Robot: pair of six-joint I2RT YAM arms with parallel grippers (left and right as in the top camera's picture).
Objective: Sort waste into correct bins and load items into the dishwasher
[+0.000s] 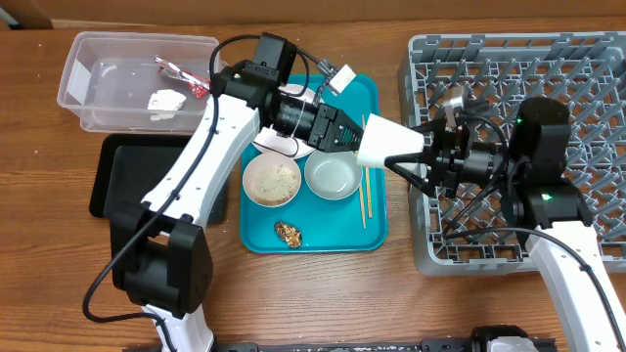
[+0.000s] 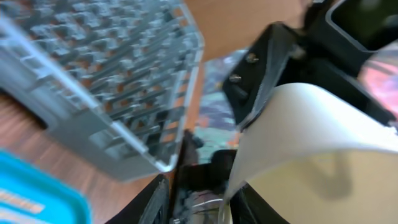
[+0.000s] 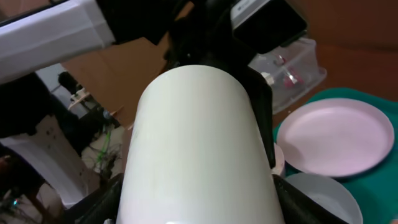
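Two grippers meet at the cup (image 1: 389, 145), in the air between tray (image 1: 377, 230) and rack (image 1: 509, 59). Right gripper (image 1: 430, 156) clasps its right end. Whether the left gripper (image 1: 354, 137) pinches it, I cannot tell.

white cup (image 1: 389, 145), lying sideways, aloft beside grey dish rack (image 1: 587, 59)

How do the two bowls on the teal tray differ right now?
The rice bowl holds whitish rice; the bluish bowl looks empty. The rice bowl is white, the bluish bowl pale blue. The bluish bowl lies beside the chopsticks; the rice bowl lies farther from them. Both are round, upright, similar in size, on the teal tray.
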